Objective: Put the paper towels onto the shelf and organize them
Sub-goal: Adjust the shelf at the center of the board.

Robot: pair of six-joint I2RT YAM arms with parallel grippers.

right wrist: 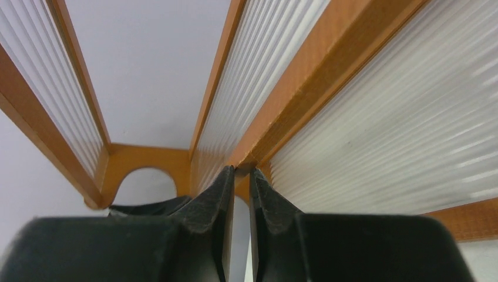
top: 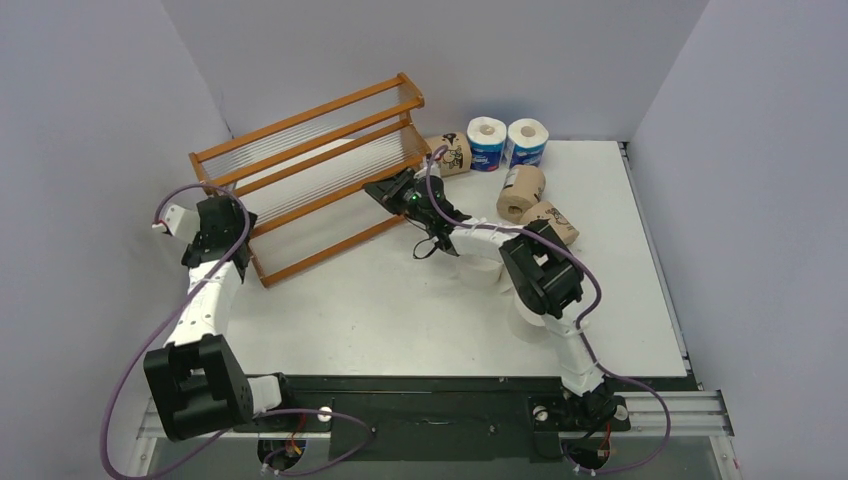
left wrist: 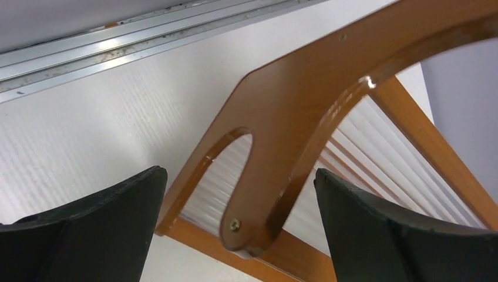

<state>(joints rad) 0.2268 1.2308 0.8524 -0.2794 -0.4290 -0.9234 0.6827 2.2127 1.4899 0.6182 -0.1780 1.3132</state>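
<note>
Right end effector (right wrist: 242, 171) clenched on thin rail edge at right end of shelf (top: 300, 117). Left end effector (left wrist: 239, 172) released wide, shelf side panel just ahead, not touching. Shelf tipped over on bench (top: 380, 320), back left. Open bench in front. Only top view shows paper towels (top: 487, 143), back right.
</note>
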